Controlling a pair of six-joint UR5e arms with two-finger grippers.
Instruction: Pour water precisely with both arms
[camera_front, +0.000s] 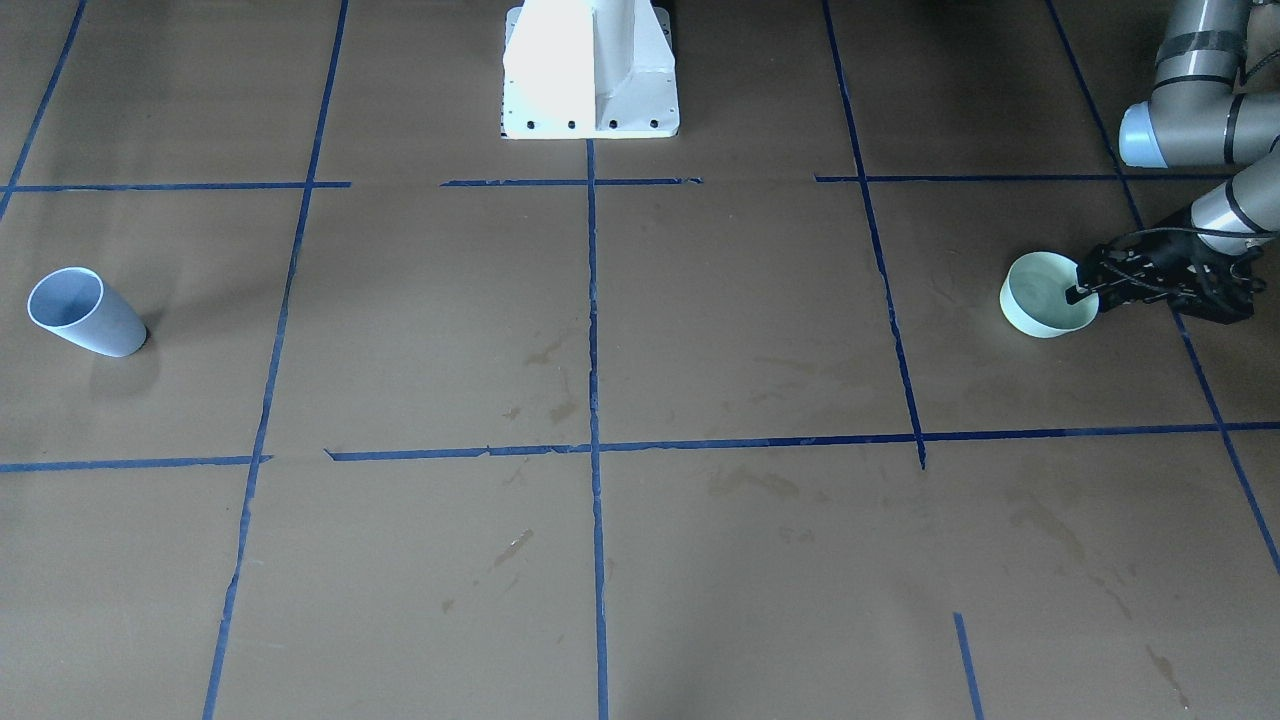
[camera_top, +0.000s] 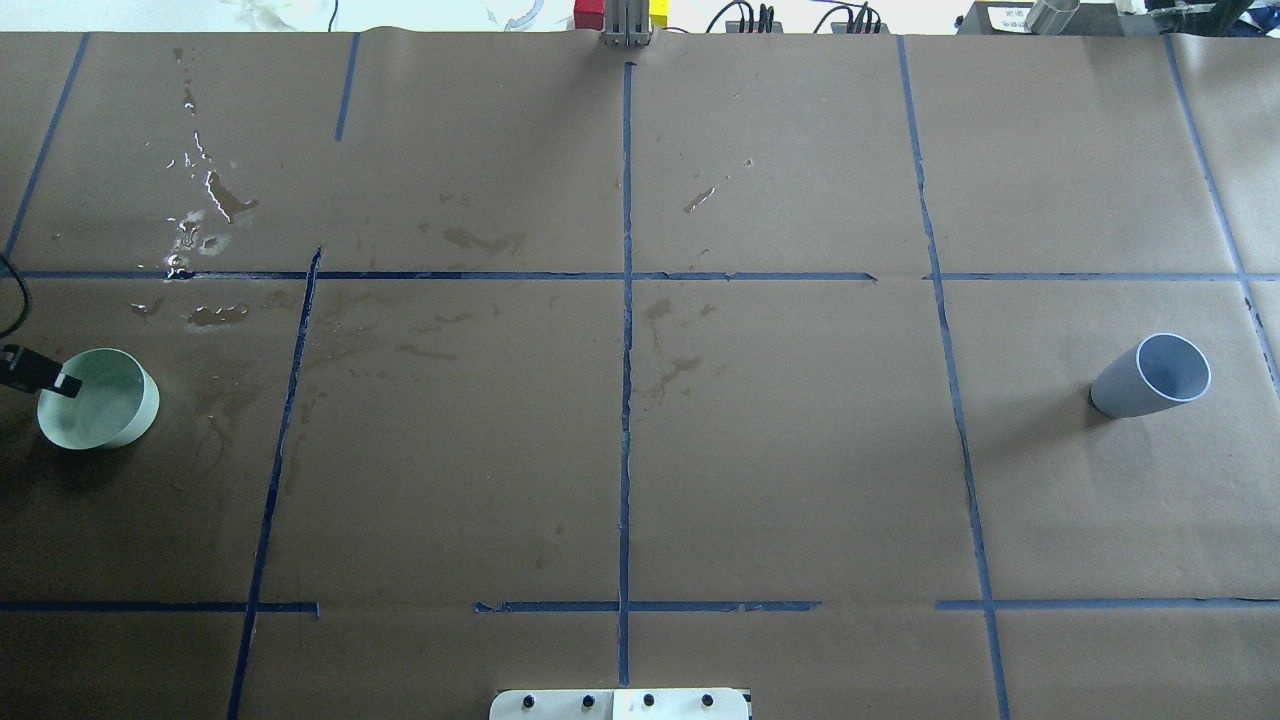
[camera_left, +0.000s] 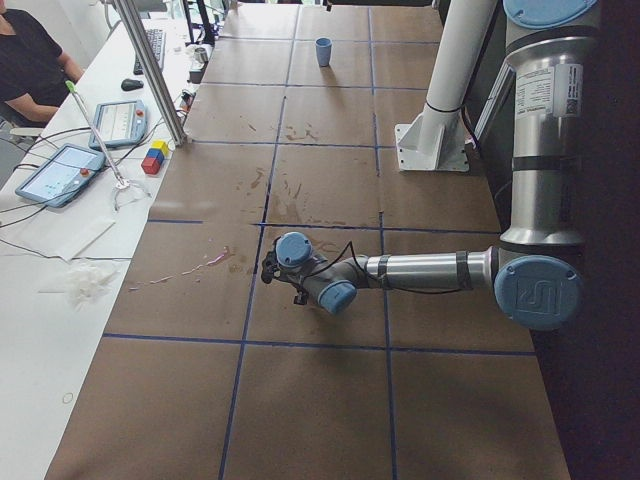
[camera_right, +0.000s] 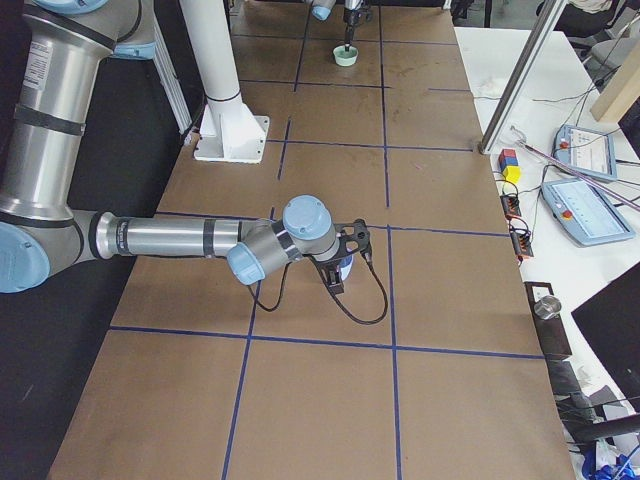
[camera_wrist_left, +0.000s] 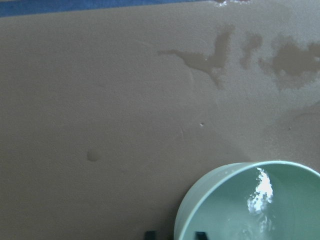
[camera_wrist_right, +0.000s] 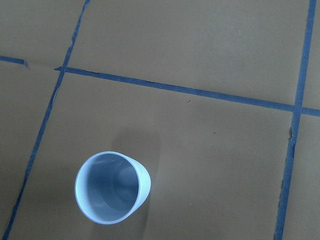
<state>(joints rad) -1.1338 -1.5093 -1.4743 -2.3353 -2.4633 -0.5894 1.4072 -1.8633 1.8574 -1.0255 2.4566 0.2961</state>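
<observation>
A pale green cup (camera_front: 1040, 300) stands on the brown surface (camera_top: 620, 450) at the robot's far left, with water (camera_wrist_left: 260, 210) glinting inside. A blue-grey cup (camera_wrist_right: 111, 187) stands upright at the far right and looks empty. The left end effector (camera_front: 1088, 293) is at the green cup's rim, released, its fingertips (camera_wrist_left: 200, 235) parted with one inside and one outside the wall. The right end effector (camera_right: 338, 275) hangs over the blue-grey cup; its fingers are wide open.
</observation>
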